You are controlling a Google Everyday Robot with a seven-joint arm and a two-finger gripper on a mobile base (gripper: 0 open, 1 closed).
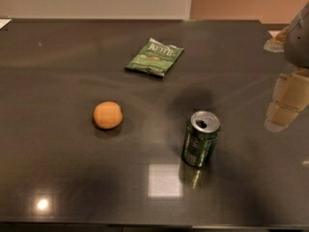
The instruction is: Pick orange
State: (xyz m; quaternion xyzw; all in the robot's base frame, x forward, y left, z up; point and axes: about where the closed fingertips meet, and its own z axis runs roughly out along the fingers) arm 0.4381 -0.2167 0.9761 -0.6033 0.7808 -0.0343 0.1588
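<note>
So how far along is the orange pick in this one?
Done: nothing yet. The orange sits on the table, untouched, left of the green can.
In hand: the approach at most. The gripper hangs at the right edge, beyond the can, well apart from the orange.
Left: reaching past the can, grasping the orange and lifting it.

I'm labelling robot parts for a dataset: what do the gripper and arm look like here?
The gripper, at the right edge of the view, right of the green can, is pale cream and made of blocky, rounded segments. The arm above it is a smooth grey shell. No cables or markings show.
</note>
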